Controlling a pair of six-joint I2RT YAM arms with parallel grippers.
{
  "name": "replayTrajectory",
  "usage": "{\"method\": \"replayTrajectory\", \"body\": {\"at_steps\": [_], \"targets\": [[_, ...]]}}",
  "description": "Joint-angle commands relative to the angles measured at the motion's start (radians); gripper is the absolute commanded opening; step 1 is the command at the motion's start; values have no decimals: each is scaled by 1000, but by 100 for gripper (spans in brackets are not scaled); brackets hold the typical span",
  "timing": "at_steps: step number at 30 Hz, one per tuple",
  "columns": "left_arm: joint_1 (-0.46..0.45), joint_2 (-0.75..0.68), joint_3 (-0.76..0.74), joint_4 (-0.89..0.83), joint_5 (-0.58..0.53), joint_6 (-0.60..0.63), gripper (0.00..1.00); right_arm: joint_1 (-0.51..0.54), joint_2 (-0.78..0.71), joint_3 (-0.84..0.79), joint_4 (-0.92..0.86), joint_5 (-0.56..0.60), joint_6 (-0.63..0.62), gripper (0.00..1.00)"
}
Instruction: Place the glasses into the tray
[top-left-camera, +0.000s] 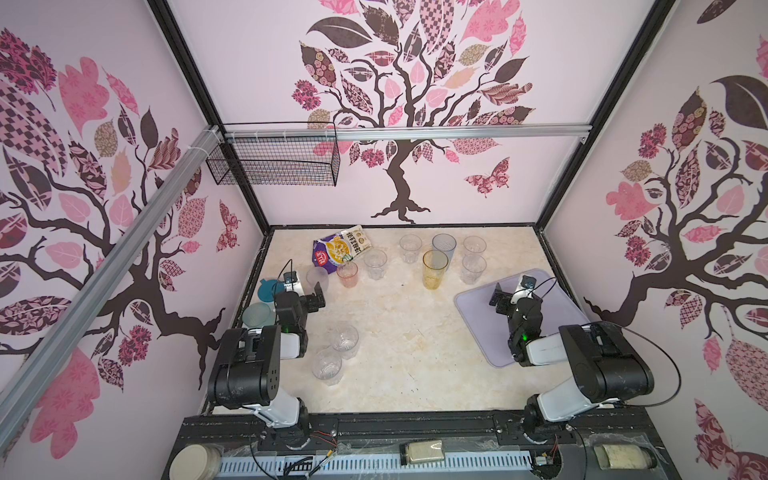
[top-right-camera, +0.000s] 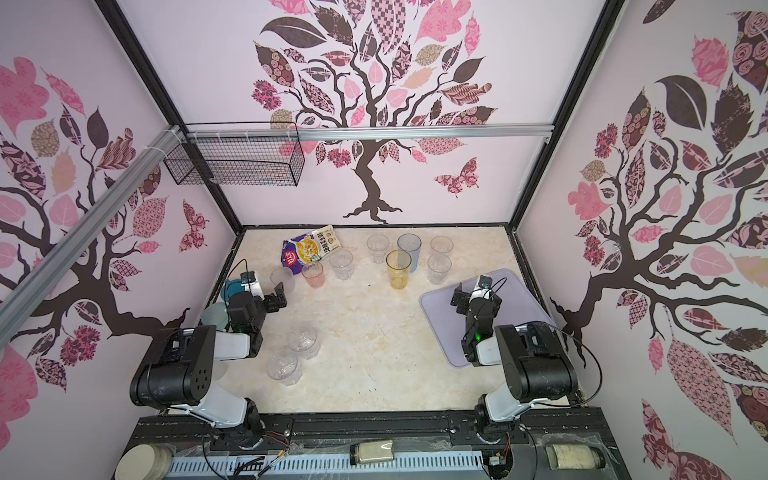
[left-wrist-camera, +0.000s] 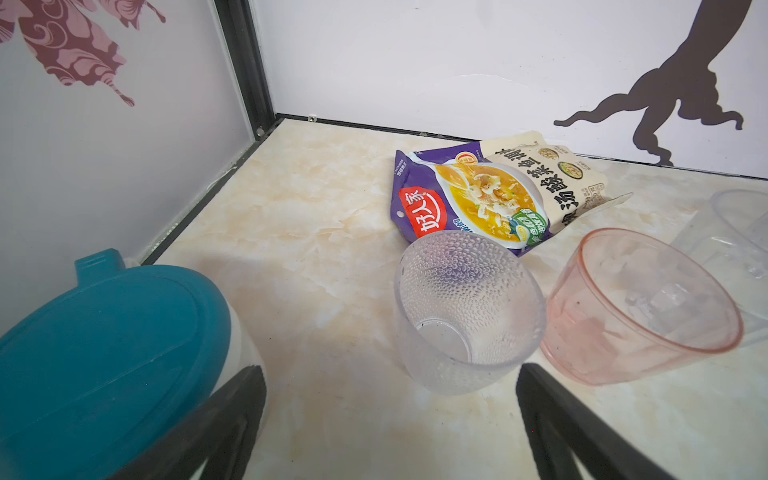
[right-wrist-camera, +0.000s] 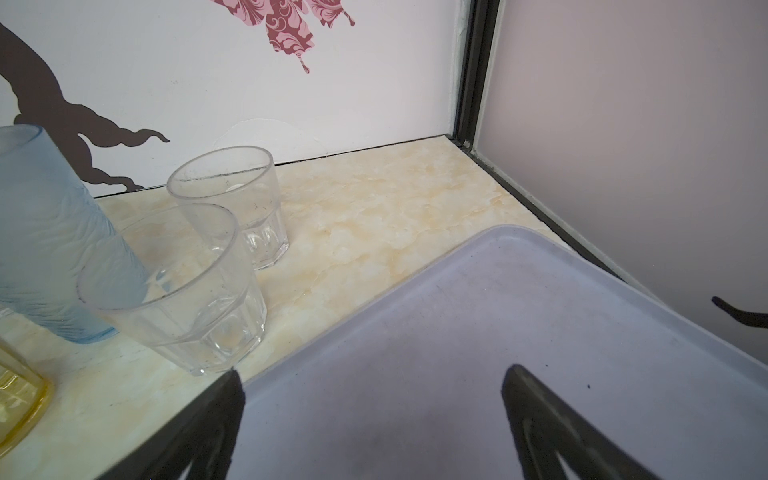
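Note:
The pale-lavender tray (top-left-camera: 478, 320) (right-wrist-camera: 519, 316) lies at the right with nothing on it. My right gripper (top-left-camera: 508, 294) (right-wrist-camera: 372, 374) hovers open over it. Beyond the tray's far edge stand two clear glasses (right-wrist-camera: 178, 291), a tall blue glass (top-left-camera: 444, 246) and a tall amber glass (top-left-camera: 434, 269). My left gripper (top-left-camera: 309, 297) (left-wrist-camera: 390, 374) is open and just short of a dimpled clear glass (left-wrist-camera: 465, 316), with a pink glass (left-wrist-camera: 640, 307) beside it. Two clear ribbed glasses (top-left-camera: 345, 340) stand near the front left. A pale teal glass (top-left-camera: 257, 313) is partly hidden behind the left arm.
A white jar with a teal lid (left-wrist-camera: 104, 353) sits close to the left gripper by the left wall. A snack bag (top-left-camera: 340, 247) lies at the back left behind the pink glass. A wire basket (top-left-camera: 274, 160) hangs on the back wall.

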Motion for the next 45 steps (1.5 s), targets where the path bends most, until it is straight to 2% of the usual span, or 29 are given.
{"method": "replayTrajectory", "body": {"at_steps": [1,4,8,19,23,27,29,33,36,39,42,45], "targets": [[1,-12,-22,25,22,-3,98,6,2,11,13,7,-5,100],[-9,-9,-15,15,6,5,98,5,3,12,13,7,-5,100],[-61,-11,7,-34,-77,34,98,6,3,12,12,1,-8,99],[-56,-12,7,-34,-70,32,98,6,2,11,12,2,-6,99],[-23,-16,-5,-15,-4,16,98,5,4,12,12,1,-6,100],[-24,-17,-8,-12,-5,19,98,5,1,12,11,1,-8,99],[-35,-32,-7,-1,-48,13,98,6,-1,9,17,5,-8,99],[-85,-156,-8,-125,-169,29,98,8,-51,5,-7,10,-12,100],[-135,-237,-7,-201,-284,29,98,12,-135,50,-155,28,-15,100],[-147,-289,12,-280,-320,6,98,13,-209,138,-371,22,17,99],[-153,-331,38,-349,-294,-26,98,13,-283,214,-570,64,145,99],[-154,-374,68,-422,-290,-88,98,13,-359,295,-745,8,305,99]]}}
